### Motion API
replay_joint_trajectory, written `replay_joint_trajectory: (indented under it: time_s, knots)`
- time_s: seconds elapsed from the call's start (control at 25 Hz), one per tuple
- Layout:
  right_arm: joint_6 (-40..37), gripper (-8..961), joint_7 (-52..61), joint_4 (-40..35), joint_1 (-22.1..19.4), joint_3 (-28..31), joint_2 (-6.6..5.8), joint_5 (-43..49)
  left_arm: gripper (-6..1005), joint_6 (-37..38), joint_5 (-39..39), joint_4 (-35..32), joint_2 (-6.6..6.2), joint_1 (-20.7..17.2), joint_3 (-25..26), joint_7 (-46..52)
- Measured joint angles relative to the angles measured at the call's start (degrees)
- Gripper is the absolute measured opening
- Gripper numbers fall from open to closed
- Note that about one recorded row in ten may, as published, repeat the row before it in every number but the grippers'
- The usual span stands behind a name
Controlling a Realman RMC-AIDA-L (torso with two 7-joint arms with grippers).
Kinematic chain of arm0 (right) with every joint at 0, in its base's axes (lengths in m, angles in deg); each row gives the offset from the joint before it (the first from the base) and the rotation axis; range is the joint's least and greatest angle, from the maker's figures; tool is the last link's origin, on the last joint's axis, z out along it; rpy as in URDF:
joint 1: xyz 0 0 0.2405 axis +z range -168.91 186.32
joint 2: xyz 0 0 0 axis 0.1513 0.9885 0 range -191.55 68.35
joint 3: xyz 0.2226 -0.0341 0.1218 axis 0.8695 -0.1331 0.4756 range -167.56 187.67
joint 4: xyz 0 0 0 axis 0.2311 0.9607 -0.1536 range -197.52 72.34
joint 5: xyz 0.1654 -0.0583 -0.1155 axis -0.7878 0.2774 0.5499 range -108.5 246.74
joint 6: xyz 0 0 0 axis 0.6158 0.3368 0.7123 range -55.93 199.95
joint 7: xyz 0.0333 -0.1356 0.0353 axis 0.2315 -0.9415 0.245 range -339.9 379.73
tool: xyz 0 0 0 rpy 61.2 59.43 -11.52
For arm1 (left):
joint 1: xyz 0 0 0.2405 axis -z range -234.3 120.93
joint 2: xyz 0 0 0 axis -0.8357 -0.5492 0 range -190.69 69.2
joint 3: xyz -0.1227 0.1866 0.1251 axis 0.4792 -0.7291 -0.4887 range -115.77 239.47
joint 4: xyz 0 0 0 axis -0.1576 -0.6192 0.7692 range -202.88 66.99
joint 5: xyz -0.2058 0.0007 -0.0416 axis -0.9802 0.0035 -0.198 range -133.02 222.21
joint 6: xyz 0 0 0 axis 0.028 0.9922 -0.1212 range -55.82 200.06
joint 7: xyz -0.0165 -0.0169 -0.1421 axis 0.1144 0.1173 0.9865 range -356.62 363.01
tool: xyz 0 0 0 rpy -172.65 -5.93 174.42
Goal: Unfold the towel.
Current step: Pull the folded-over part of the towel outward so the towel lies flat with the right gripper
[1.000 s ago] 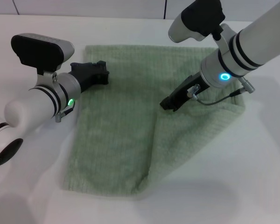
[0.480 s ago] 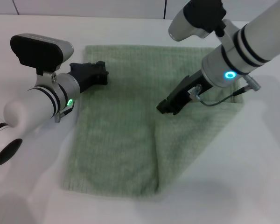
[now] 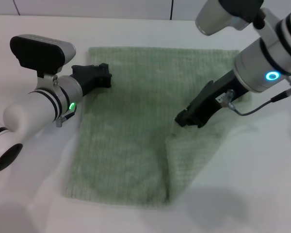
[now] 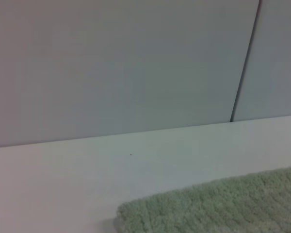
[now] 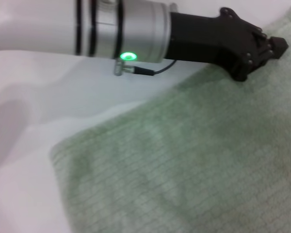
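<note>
While the towel point(image 3: 136, 131) lies mostly flat, the left gripper rests shut on it and the right one holds up a fold.

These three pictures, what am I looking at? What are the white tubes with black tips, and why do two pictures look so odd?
The white tubes are a robot's two arms; the black tips are its grippers. The wide picture comes from a camera on its head, looking down at a white table. A green towel lies there, one flap on its right side folded over. The left gripper rests at the towel's far left edge. The right gripper hangs over the fold; it grasps the cloth. The odd pictures come from cameras on the wrists: one shows a towel corner and the wall, the other the towel and the left arm.
</note>
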Motion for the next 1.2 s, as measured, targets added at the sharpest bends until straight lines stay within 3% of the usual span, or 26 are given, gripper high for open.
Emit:
replay_joint_trajectory:
  time_s: [0.24, 0.68, 0.96, 1.2]
  knots:
    - [6.2, 22, 4.6, -8.8, -2.8, -0.2, 0.08, 0.1, -2, 0.0, 0.0, 0.0, 0.01, 0.0, 0.1, 0.0]
    - [10.4, 23, 7.5, -13.5, -7.3, -3.6, -0.1, 3.3, -2, 0.0, 0.0, 0.0, 0.01, -0.2, 0.2, 0.0]
    - [12.1, 25, 7.7, -14.7, -9.1, -4.5, -0.56, 3.9, -2, 0.0, 0.0, 0.0, 0.0, -0.4, 0.3, 0.0]
    - [12.6, 24, 9.2, -11.3, -9.8, -10.0, -0.54, 7.7, -2, 0.0, 0.0, 0.6, -0.09, -0.7, 0.3, 0.0]
